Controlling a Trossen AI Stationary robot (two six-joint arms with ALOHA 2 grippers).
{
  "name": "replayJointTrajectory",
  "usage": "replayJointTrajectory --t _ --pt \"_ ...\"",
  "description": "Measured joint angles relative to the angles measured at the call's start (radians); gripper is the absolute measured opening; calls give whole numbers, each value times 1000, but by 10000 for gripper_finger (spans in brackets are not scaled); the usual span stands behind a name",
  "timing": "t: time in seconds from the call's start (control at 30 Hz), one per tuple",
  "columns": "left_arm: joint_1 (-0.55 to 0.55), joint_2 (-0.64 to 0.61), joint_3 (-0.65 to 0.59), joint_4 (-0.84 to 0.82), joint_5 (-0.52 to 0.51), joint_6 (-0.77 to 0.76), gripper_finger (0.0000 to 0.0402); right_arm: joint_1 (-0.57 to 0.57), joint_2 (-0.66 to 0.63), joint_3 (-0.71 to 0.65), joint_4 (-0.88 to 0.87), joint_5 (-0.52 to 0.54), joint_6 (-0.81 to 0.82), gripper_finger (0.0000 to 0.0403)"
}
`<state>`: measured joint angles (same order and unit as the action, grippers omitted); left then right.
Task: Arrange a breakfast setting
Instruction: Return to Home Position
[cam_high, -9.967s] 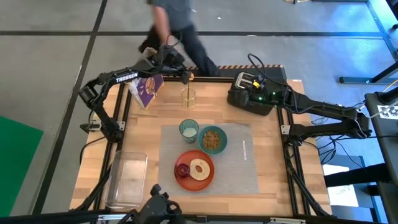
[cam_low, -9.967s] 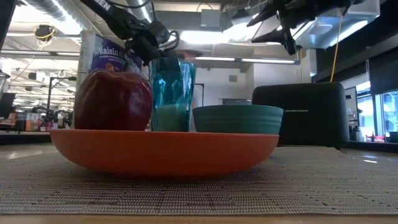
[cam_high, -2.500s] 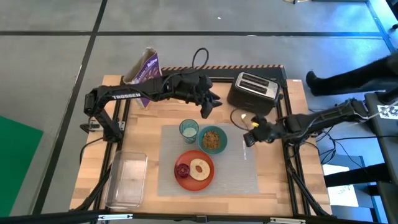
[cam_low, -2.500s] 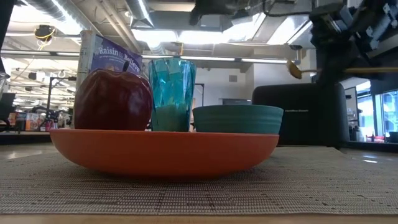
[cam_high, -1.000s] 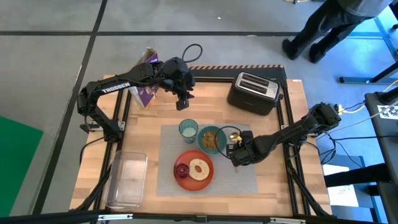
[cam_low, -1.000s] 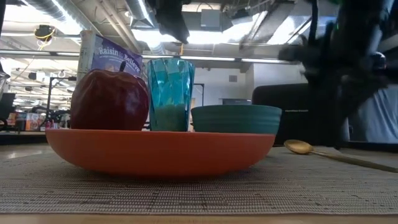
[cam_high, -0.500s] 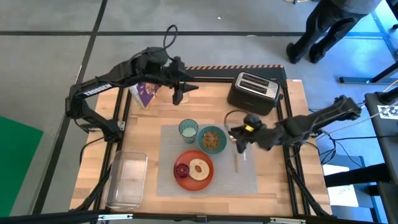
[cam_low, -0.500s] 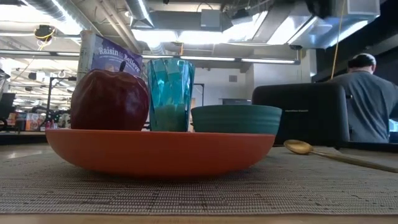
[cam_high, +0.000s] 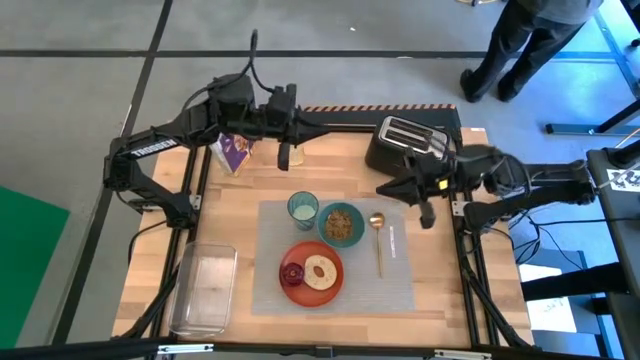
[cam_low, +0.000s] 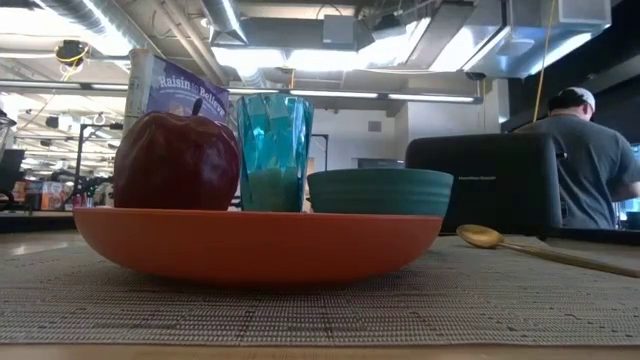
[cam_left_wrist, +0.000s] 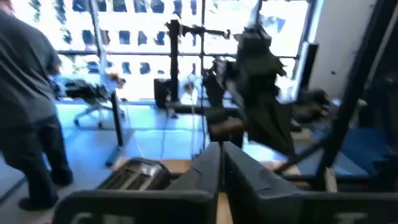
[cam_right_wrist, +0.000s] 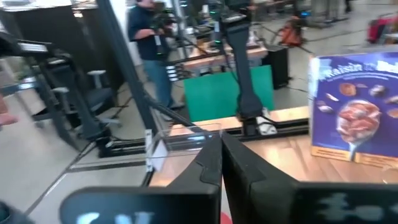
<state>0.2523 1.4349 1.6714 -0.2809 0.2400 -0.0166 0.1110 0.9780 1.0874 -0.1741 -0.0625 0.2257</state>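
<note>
- The table (cam_high: 230, 215) is light wood. The floor around it is grey, with one green patch (cam_high: 25, 265). The room behind has bright lights and windows.
- One person (cam_high: 530, 40) stands past the far right corner.
- One grey placemat (cam_high: 400, 280) lies in the middle of the table.
- On it are one orange plate (cam_low: 260, 245), one teal bowl (cam_low: 380, 190), one teal cup (cam_low: 275, 130) and one gold spoon (cam_high: 378, 245).
- The plate holds one bagel (cam_high: 311, 270) and one dark red fruit (cam_low: 178, 160).
- The spoon lies flat just beside the bowl.
- Off the mat are one black toaster (cam_high: 400, 140), one clear tub (cam_high: 205, 290) and one cereal box (cam_high: 236, 152).
- The left gripper (cam_left_wrist: 221, 149) is up near the box, fingers pressed together, holding nothing.
- The right gripper (cam_right_wrist: 221, 142) is up by the toaster, fingers together too, holding nothing.
</note>
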Motion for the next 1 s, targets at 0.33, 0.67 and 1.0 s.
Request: replayJointTrajectory --t 0.33,0.67,1.0 --pt "-98 -37 -60 -92 -43 16 1 -201 -173 -2 -193 -181 -36 1" --pt "-135 -387 -569 230 -104 -67 0 -203 -406 -128 -144 -139 -45 0" --pt "-167 -679 -977 341 -108 -68 0 -203 -499 -519 138 -87 3 0"
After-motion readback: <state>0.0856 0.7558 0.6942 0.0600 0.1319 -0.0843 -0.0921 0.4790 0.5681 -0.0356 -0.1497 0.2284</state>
